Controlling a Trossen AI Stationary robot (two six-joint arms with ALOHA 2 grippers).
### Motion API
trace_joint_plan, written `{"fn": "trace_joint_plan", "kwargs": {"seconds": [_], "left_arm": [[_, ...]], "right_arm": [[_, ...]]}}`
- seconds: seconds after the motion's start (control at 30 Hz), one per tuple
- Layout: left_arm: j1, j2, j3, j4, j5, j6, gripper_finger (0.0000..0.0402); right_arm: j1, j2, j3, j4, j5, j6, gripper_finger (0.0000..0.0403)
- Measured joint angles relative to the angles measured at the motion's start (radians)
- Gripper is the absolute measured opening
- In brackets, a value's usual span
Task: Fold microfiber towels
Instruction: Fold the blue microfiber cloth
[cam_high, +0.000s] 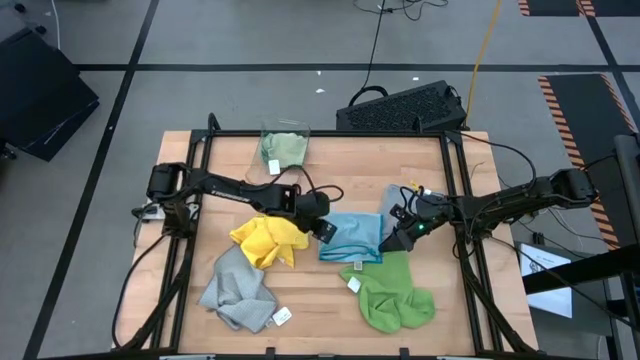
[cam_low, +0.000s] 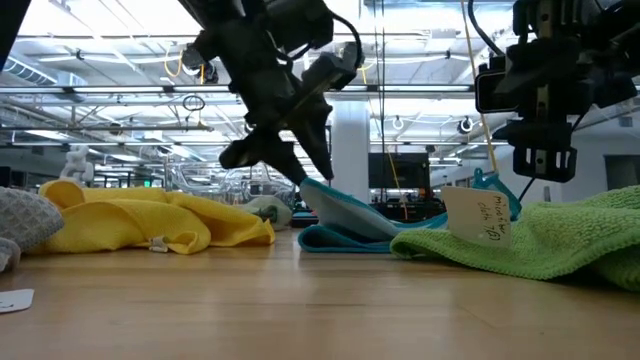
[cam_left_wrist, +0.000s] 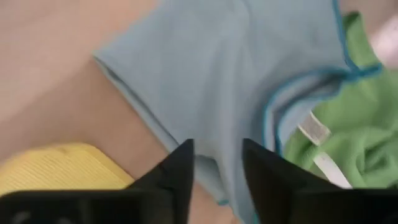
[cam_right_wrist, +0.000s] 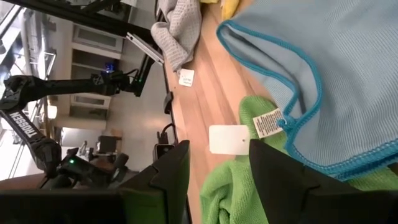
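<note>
A light blue towel (cam_high: 352, 236) lies partly folded at the table's middle, its left edge raised (cam_low: 318, 192). My left gripper (cam_high: 322, 228) slants down at that edge, open, with the cloth showing between its fingers (cam_left_wrist: 217, 171). My right gripper (cam_high: 396, 240) hangs open above the towel's right side, over a bright green towel (cam_high: 392, 297) and its white tag (cam_right_wrist: 227, 138), holding nothing. A yellow towel (cam_high: 268, 241) and a grey towel (cam_high: 240, 291) lie crumpled at the left. A pale green towel (cam_high: 284, 150) sits in the clear bin. Another grey towel (cam_high: 398, 198) lies under the right arm. My left gripper's fingers (cam_left_wrist: 180, 171) stand on either side of the light blue towel's raised left edge (cam_left_wrist: 214, 186), coming from the table's left and slanting down. Whether they touch the cloth, I cannot tell.
The clear bin (cam_high: 285, 128) stands at the table's far edge. A black keyboard (cam_high: 402, 106) lies on the floor beyond it. A loose white tag (cam_high: 282, 317) lies by the grey towel. Bare wood shows along the near edge and at the far middle.
</note>
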Motion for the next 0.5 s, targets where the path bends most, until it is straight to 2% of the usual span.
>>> {"fn": "trace_joint_plan", "kwargs": {"seconds": [0.13,0.23,0.33,0.5], "left_arm": [[0.033,0.000,0.000,-0.010,-0.007,-0.025,0.0207],[0.053,0.000,0.000,-0.017,-0.008,-0.056,0.0237],[0.078,0.000,0.000,-0.016,-0.009,-0.058,0.0248],[0.121,0.000,0.000,-0.009,-0.008,-0.058,0.0244]], "right_arm": [[0.000,0.000,0.000,-0.004,-0.001,0.018,0.0159],[0.000,0.000,0.000,-0.007,-0.001,0.023,0.0159],[0.000,0.000,0.000,-0.021,0.000,0.032,0.0159],[-0.005,0.000,0.011,-0.049,0.019,0.082,0.0159]]}}
